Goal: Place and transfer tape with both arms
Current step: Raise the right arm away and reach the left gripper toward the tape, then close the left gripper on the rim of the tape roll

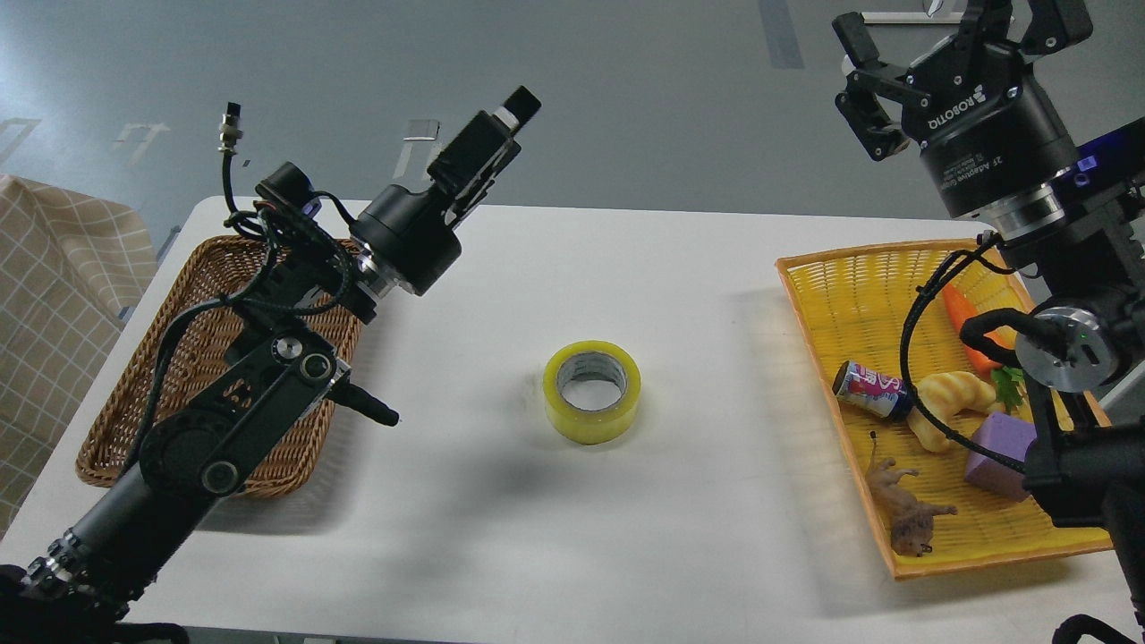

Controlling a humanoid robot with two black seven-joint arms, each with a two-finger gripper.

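Observation:
The tape (pixel 592 391), a yellow translucent roll with a grey-white core, lies flat near the middle of the white table (pixel 626 537). Nothing touches it. My left gripper (pixel 501 121) hangs above the table's far left, up and left of the tape. It is turned side-on, so its two fingers overlap and the gap cannot be seen. My right gripper (pixel 962 27) is high over the far right corner, above the yellow basket. It is open and empty, with its fingers spread wide.
A brown wicker basket (pixel 103 456) stands on the table's left under my left arm. A yellow basket (pixel 805 295) on the right holds a can (pixel 866 388), a bread piece (pixel 948 402), a carrot (pixel 964 313), a purple cube (pixel 997 452) and a toy animal (pixel 908 519).

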